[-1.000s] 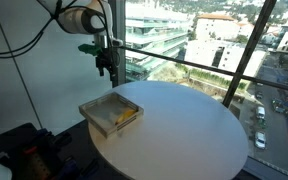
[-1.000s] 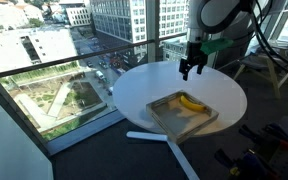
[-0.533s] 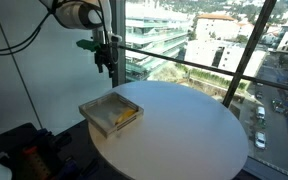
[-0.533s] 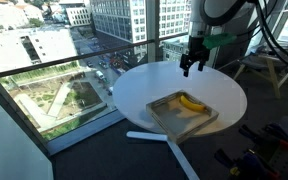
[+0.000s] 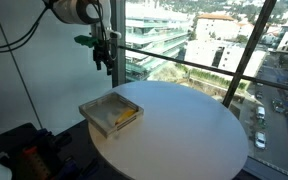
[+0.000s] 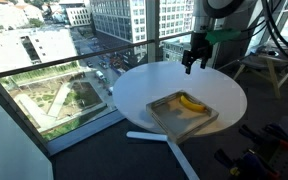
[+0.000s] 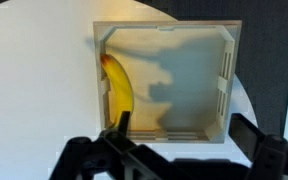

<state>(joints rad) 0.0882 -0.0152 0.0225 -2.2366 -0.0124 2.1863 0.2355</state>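
A yellow banana (image 7: pixel 119 88) lies along one side wall inside a shallow open wooden tray (image 7: pixel 224 80) on a round white table (image 7: pixel 34 70). In both exterior views the banana (image 5: pixel 125 116) (image 6: pixel 191 102) rests in the tray (image 5: pixel 94 108) (image 6: pixel 164 115) near the table edge. My gripper (image 7: pixel 184 130) (image 5: pixel 105 62) (image 6: pixel 194 62) hangs high above the tray, open and empty, its two dark fingers (image 7: pixel 119 122) spread wide.
The round table (image 5: pixel 184 130) (image 6: pixel 144 85) stands beside floor-to-ceiling windows with a dark railing (image 5: pixel 204 68). A light brown chair or stand (image 6: pixel 259 68) is behind the arm. Dark equipment (image 5: pixel 24 150) sits on the floor by the table.
The gripper has risen steadily higher above the tray, staying open. The banana and tray have not moved.
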